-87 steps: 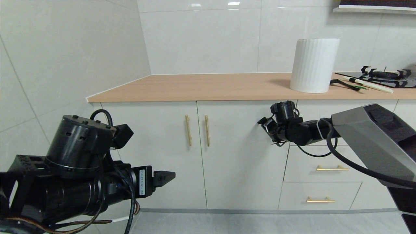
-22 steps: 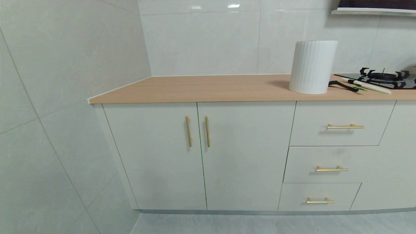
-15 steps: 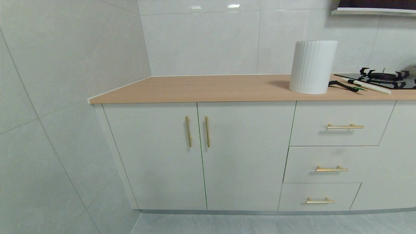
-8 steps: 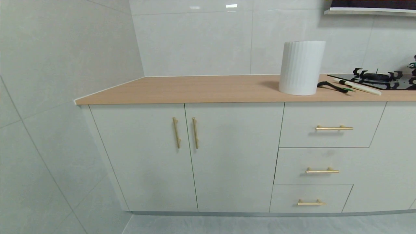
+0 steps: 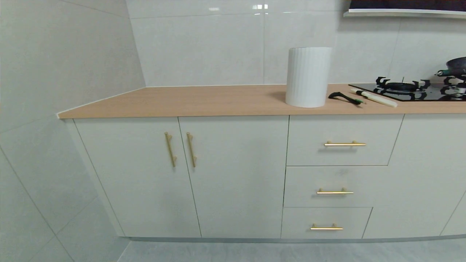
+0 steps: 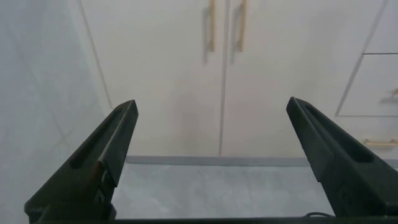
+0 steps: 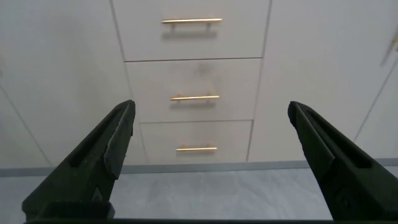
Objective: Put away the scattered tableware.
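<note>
The left gripper [image 6: 217, 168] is spread wide with nothing between its fingers and touching nothing, held low over the floor [image 6: 217, 190] and facing the doors [image 6: 186, 81]. The right gripper [image 7: 211, 165] is just as wide apart and just as bare, facing the stack of drawers [image 7: 193, 78]. 5.8 s ago both arms stood raised before the cabinet front in the head view. Since then the whole head view has slid leftward (the camera turned, the things did not), and a pan [image 5: 457, 63] has come in at the right edge. On the counter [image 5: 204, 100] the holder [image 5: 308, 77] stands upright near the front edge, above the top drawer. Just to its right lies the black utensil [image 5: 344, 97], flat and slightly curved, its thick end toward the holder and its thin green-tipped end away from it. Just beyond lies the white utensil [image 5: 375, 98], flat, its long axis slanting from the hob's far-left corner toward the counter's front edge on the right. Whether the two utensils touch cannot be told. The hob [image 5: 407, 95] sits farther right, with the pan on it.
</note>
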`<state>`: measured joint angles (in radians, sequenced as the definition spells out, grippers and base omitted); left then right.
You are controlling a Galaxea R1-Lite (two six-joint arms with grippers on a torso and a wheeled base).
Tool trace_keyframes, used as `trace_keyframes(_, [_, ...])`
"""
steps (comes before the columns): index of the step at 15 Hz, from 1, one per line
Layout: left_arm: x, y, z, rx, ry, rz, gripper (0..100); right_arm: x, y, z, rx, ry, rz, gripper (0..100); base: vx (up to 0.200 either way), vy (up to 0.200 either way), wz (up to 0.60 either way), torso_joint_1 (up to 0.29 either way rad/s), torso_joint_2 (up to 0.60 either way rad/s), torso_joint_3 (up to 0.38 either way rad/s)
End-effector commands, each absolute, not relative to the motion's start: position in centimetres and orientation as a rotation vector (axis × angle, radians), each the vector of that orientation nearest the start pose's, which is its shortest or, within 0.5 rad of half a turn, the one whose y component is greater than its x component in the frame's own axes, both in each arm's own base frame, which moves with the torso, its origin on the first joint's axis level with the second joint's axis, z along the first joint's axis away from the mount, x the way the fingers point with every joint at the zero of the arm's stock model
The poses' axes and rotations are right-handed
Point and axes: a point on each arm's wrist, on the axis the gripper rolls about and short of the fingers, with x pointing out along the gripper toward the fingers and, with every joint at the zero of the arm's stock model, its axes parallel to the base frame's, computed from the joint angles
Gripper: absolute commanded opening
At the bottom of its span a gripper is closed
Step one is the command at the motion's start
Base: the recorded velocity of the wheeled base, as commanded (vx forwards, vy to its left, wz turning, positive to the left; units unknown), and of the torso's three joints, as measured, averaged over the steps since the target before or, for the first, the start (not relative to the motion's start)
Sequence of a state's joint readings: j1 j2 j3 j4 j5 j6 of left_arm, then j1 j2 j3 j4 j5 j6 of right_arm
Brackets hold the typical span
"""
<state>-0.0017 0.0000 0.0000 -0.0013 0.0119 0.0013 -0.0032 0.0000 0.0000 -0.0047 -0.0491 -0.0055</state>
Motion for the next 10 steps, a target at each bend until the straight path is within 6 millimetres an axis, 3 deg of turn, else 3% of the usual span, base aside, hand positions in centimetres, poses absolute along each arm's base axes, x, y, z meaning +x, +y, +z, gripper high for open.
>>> trace_keyframes(1, [-2.28, 0.03, 7.56, 0.002, -0.002, 0.011, 100, -2.27, -0.10, 7.60, -0.006, -0.003, -0.054, 100, 0.000, -0.200, 0.00, -0.002, 0.00, 0.002])
trace_keyframes(3, [-2.28, 0.03, 7.56, 0.000, -0.002, 0.011, 100, -2.27, -0.10, 7.60, -0.006, -0.003, -0.052, 100, 0.000, -0.200, 0.00, -0.002, 0.01, 0.009])
trace_keyframes(10, [-2.28, 0.03, 7.56, 0.002, -0.002, 0.011, 100, -2.27, -0.10, 7.61, -0.006, -0.004, -0.052, 100, 0.000, 0.000, 0.00, 0.000, 0.00, 0.000])
